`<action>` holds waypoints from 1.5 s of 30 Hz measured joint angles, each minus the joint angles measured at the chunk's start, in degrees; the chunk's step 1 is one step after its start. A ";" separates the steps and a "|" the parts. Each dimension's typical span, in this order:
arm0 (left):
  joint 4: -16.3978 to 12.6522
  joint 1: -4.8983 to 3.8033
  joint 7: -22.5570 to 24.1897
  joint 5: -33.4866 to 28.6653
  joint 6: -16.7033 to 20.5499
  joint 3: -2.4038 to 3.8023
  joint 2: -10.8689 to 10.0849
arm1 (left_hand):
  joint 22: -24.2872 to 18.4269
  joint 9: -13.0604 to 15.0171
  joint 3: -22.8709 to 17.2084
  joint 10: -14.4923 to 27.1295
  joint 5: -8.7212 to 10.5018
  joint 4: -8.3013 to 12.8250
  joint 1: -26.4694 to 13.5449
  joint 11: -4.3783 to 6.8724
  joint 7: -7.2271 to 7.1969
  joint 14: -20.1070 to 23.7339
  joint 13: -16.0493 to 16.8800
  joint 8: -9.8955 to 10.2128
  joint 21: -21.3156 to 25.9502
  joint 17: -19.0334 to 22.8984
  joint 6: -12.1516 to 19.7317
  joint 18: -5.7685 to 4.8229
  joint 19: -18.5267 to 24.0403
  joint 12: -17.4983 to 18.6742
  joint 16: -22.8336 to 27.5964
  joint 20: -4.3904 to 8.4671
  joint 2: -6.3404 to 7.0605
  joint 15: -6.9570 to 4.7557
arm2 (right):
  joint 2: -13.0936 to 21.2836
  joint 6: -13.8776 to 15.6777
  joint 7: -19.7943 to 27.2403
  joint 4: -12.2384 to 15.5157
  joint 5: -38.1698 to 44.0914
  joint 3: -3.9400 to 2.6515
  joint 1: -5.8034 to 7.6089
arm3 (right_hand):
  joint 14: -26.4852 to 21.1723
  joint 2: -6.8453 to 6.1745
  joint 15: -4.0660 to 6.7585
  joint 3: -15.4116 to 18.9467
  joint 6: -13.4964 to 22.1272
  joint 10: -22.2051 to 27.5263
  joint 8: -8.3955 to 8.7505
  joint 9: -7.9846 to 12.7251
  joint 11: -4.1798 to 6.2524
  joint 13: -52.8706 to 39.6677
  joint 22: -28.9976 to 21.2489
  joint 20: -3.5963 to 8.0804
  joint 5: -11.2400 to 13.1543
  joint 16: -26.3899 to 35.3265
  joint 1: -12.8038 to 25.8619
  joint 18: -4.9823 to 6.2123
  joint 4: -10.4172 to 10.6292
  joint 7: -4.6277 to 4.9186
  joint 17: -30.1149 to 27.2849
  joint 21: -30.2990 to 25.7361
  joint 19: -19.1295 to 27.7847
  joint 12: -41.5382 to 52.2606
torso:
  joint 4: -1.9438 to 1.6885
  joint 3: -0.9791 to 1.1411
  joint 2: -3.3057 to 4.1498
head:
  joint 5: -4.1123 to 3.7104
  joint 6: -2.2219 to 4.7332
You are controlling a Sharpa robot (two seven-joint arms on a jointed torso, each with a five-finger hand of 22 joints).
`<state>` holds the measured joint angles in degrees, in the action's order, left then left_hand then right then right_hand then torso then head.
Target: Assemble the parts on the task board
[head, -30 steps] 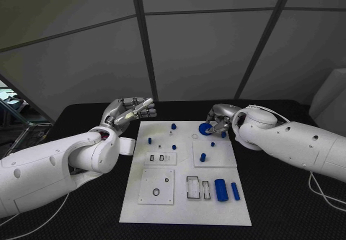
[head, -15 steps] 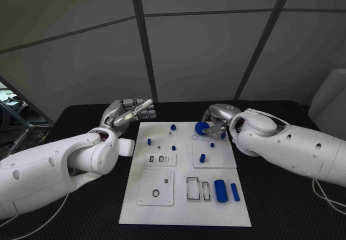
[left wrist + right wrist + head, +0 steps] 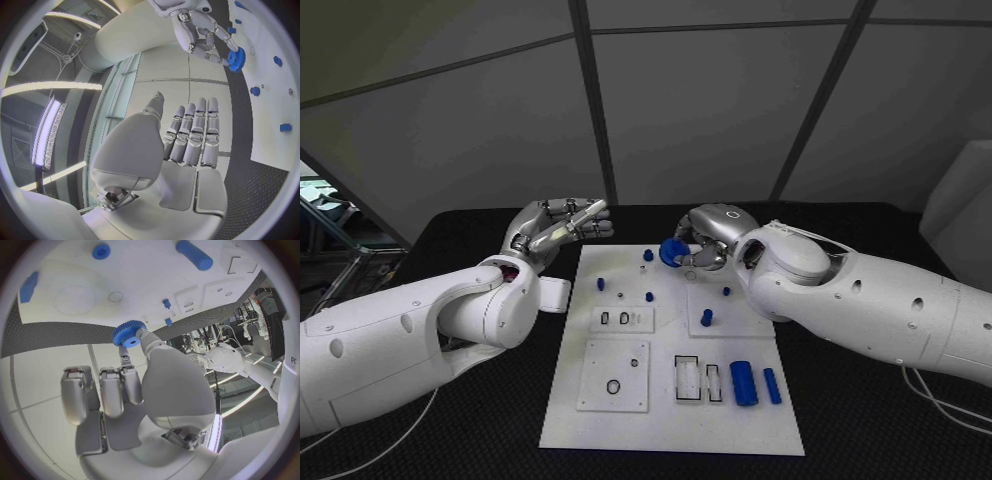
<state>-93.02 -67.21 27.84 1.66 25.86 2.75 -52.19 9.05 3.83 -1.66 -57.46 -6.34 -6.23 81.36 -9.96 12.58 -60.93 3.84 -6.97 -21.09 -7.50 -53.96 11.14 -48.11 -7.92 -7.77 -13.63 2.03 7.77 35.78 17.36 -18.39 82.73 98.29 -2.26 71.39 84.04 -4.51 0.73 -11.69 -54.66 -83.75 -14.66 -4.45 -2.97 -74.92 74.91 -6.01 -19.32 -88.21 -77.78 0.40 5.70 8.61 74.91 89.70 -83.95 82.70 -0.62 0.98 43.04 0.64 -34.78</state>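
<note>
The right hand (image 3: pixel 704 240) pinches a toothed blue plastic gear (image 3: pixel 675 251) in its fingers above the far edge of the flat white task board (image 3: pixel 672 420). The left hand (image 3: pixel 560 228) hovers off the board's far-left corner, fingers seemingly half-curled, holding nothing. Two smooth blue cylinders (image 3: pixel 743 381) lie near the board's near-right corner.

One task board (image 3: pixel 672 420), two hands, one blue gear (image 3: pixel 674 251), two blue cylinders (image 3: pixel 743 381)

The head view is evenly but dimly lit from above, the white task board (image 3: pixel 672 400) standing out bright against the dark surface (image 3: pixel 877 400), with soft shadows and no harsh glare. Both wrist views bend straight edges strongly toward the rim. Bright ceiling light strips (image 3: pixel 47 135) glare in the left wrist view.
</note>
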 measured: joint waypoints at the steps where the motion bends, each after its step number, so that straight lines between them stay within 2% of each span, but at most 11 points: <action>1: 0.01 0.00 -0.01 0.00 -0.01 0.00 0.01 | 0.00 0.00 0.00 0.00 0.00 0.00 0.00 0.00 0.00 0.00 0.00 0.00 0.00 0.00 0.00 0.00 0.00 0.00 0.00 0.00 0.00 0.00 | -0.60 0.11 -0.12 -0.27 0.30 0.00 0.00 | 0.00 0.00 0.00 -0.01 0.00 0.00 0.03 0.00 0.00 0.00 0.00 0.00 0.00 0.00 0.00 0.00 0.01 0.00 0.00 0.00 0.00 0.00 | -0.01 -0.01 0.01 | 0.03 -0.05; 10: 0.16 0.00 -0.09 0.00 -0.09 0.00 0.14 | 0.00 0.00 0.00 0.00 0.00 0.00 0.00 0.00 0.00 0.00 0.00 0.00 0.00 0.00 0.00 0.00 0.00 0.00 0.00 0.00 0.00 0.00 | -5.29 0.48 -0.63 -3.50 2.30 0.21 -0.01 | 0.00 -0.01 0.00 -0.15 0.00 0.00 0.28 0.00 0.00 0.00 0.00 0.00 0.01 0.00 0.00 0.01 0.16 -0.01 0.00 0.00 0.00 0.00 | -0.10 -0.03 0.12 | 0.13 -0.22; 16: 0.21 0.00 -0.13 0.00 -0.14 0.00 0.27 | 0.01 0.00 0.00 0.00 0.00 0.00 0.22 0.00 0.00 0.00 0.00 0.00 0.00 0.01 0.00 0.00 0.00 0.00 0.23 0.00 -0.22 0.00 | -7.33 0.38 -0.58 -5.39 2.94 1.69 -0.17 | 0.00 0.01 0.00 -0.31 0.01 0.00 0.57 0.00 0.00 0.00 0.00 0.00 0.02 0.00 0.01 0.01 0.32 -0.02 -0.01 0.00 0.00 0.00 | -0.09 -0.02 0.13 | 0.28 -0.42; 24: 0.21 -0.02 -0.16 0.00 -0.19 0.01 0.37 | 0.01 0.00 0.00 0.00 0.00 0.00 0.24 0.00 0.00 0.00 0.00 0.00 0.00 0.01 0.00 0.00 0.00 0.00 0.23 0.00 -0.23 0.00 | -9.38 -0.28 -0.30 -7.70 3.46 2.35 -0.20 | 0.00 0.07 0.00 -0.42 0.02 0.01 0.67 0.00 0.00 0.00 0.00 0.00 0.05 0.01 0.39 0.01 0.22 -0.03 -0.01 0.00 0.00 0.00 | -0.08 0.02 0.12 | 0.44 -0.65; 40: 0.24 -0.02 -0.19 0.00 -0.24 0.02 0.48 | 0.02 0.00 0.00 0.00 0.00 0.00 0.23 0.00 0.00 0.00 0.00 0.00 0.00 0.01 0.00 0.00 0.00 0.00 0.23 0.00 -0.23 0.00 | -11.10 -1.60 0.58 -9.48 3.75 2.61 -0.43 | 0.00 -0.24 -0.01 -0.67 0.03 0.01 0.51 0.26 0.00 0.00 0.00 0.00 0.08 0.01 0.68 0.01 0.39 -0.05 0.03 0.00 0.00 0.00 | 0.01 0.05 0.09 | 0.82 -0.83; 45: 0.24 -0.02 -0.20 0.00 -0.25 0.02 0.47 | 0.02 0.00 0.00 0.00 0.00 0.00 0.23 0.00 0.00 0.00 0.00 0.00 0.00 0.02 0.00 0.00 0.00 0.00 0.23 0.00 -0.23 0.00 | -11.46 -2.31 0.94 -9.97 3.73 2.64 -0.47 | 0.00 -0.51 -0.01 -0.78 -0.18 0.01 1.16 0.25 0.00 0.00 0.00 0.00 0.08 0.01 1.60 0.02 0.50 -0.26 0.03 0.00 0.00 0.00 | 0.03 0.07 0.07 | 0.88 -0.91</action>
<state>-92.78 -67.23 27.64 1.66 25.61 2.77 -51.71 9.07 3.83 -1.66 -57.45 -6.34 -6.23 81.59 -9.96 12.58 -60.93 3.84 -6.97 -21.09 -7.48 -53.96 11.14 -48.11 -7.93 -7.54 -13.63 1.79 7.77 24.32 15.04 -17.45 72.76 102.03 0.38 70.92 84.04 -5.01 0.72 -12.46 -54.83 -83.74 -13.50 -4.20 -2.97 -74.92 74.90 -6.01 -19.24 -88.20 -76.18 0.43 6.20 8.35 74.94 89.70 -83.95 82.70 -0.59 1.04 43.11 1.52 -35.69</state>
